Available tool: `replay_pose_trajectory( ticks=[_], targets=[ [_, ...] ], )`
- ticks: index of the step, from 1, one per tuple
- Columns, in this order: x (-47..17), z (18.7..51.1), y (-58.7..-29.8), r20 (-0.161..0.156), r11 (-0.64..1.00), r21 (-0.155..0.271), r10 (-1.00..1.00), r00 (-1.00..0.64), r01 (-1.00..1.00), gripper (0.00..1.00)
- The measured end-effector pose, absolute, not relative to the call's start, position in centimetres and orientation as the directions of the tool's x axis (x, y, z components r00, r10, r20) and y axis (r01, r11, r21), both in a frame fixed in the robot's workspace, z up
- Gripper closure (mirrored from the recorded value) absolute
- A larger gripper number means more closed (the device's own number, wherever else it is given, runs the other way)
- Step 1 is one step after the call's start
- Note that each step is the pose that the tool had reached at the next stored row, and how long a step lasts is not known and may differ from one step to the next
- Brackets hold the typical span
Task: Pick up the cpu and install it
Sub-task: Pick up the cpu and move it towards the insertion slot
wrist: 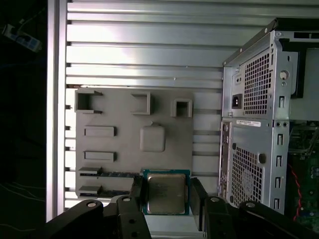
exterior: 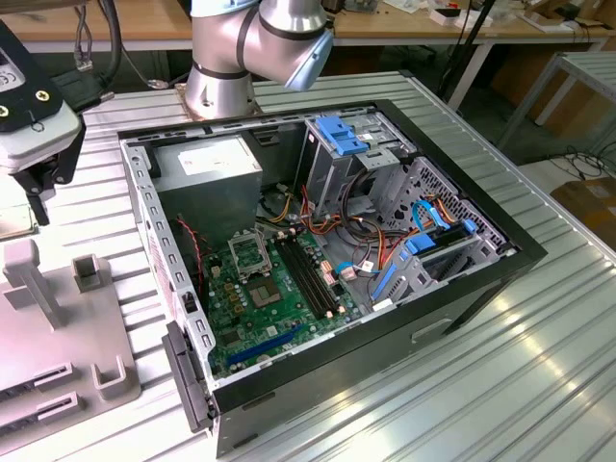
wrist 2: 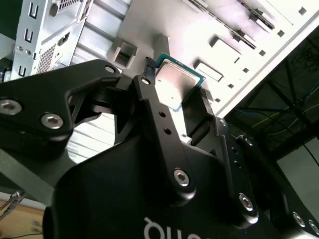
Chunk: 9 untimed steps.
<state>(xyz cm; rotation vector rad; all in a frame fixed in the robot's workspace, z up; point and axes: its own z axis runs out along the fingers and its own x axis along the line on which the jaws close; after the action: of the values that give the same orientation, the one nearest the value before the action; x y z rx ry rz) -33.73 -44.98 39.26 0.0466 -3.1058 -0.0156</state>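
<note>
Ribbed metal table [wrist: 149,50] carries a grey fixture plate [wrist: 124,119] beside a computer case [wrist: 254,124]. The gripper [wrist: 167,196] pinches the cpu [wrist: 165,193] by two opposite edges. The chip lies squarely between the fingertips; being square, it has no long axis.

Hard glare is thrown across the ribbed table [exterior: 539,366] in the exterior view, and the exterior view's left edge is washed out to near white, while the inside of the computer case [exterior: 366,351] is left in shade. In the first wrist view the table's slats are blown out beside a black margin. In the second wrist view a pale sheen is carried by the cpu [wrist 2: 175,84] between the dark, underexposed fingers [wrist 2: 154,107].
</note>
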Motion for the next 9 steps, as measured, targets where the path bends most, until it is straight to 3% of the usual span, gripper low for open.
replay_pose_trajectory(
  ticks=[9],
  targets=[
    [-32.92, 39.27, -44.99, 0.035, 0.999, 0.01, -0.03, -0.999, -0.03, 0.53]
  ],
)
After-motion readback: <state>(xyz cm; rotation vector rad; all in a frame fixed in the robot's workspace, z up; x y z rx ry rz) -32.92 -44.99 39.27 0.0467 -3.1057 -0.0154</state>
